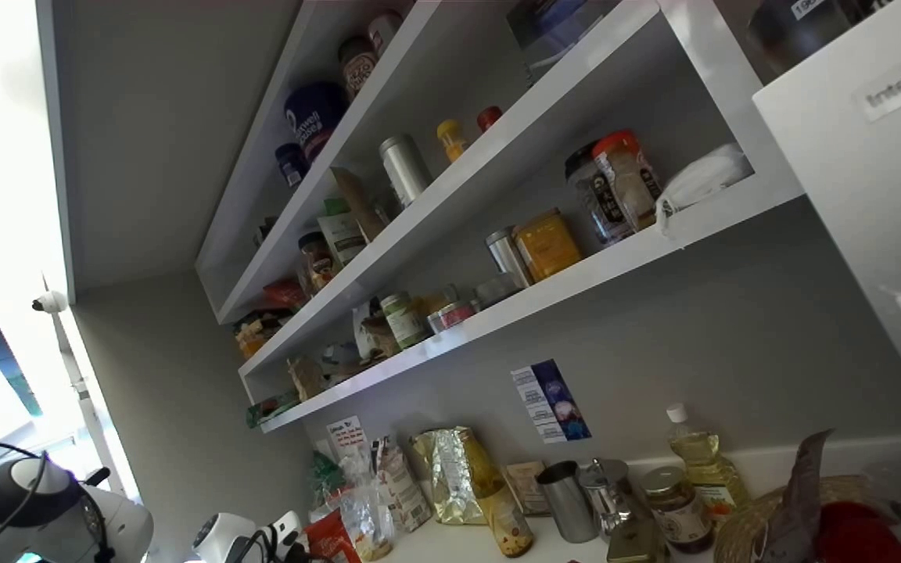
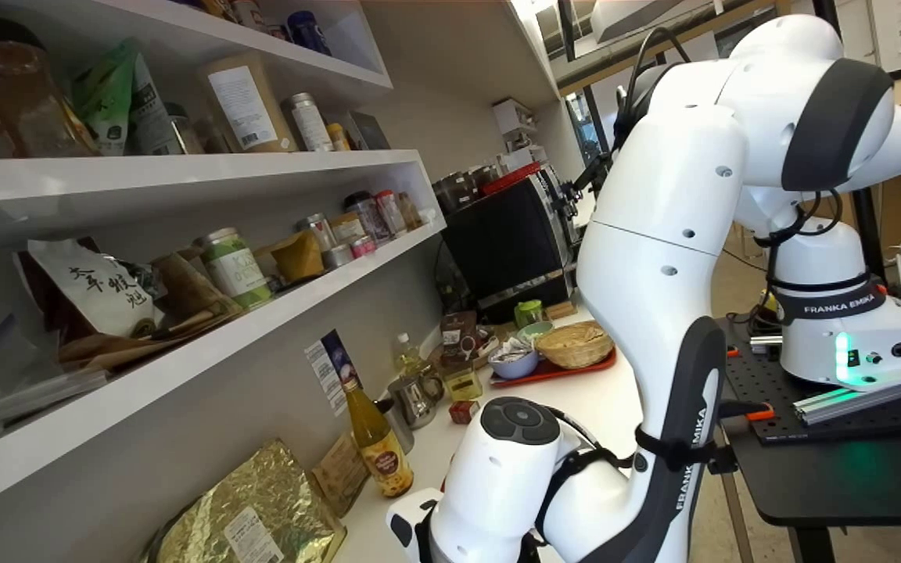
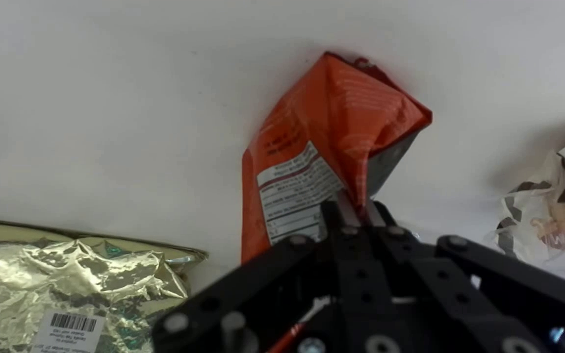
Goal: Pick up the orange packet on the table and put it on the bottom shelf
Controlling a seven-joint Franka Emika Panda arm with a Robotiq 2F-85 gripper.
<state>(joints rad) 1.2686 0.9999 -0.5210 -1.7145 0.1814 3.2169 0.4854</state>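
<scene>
Yellow bottle [image 2: 378, 430] near gold foil bag [image 2: 263, 485]; 1 wicker basket [image 2: 576, 356], 1 lavender bowl [image 2: 515, 371] on red tray [image 2: 558, 374]

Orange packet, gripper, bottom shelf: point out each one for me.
Orange packet [image 3: 327, 135], in the wrist view: its creased orange wrapping.
Gripper [image 3: 360, 210], in the wrist view: midway between its fingertips.
Bottom shelf [image 1: 529, 303], in an exterior view: its white front edge, near mid-length.

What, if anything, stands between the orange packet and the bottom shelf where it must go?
Nothing visible blocks the gap between the orange packet, pinched in the gripper, and the bottom shelf above it. Landing room looks limited, though: a green-and-white jar and a white pouch occupy part of that shelf.
</scene>
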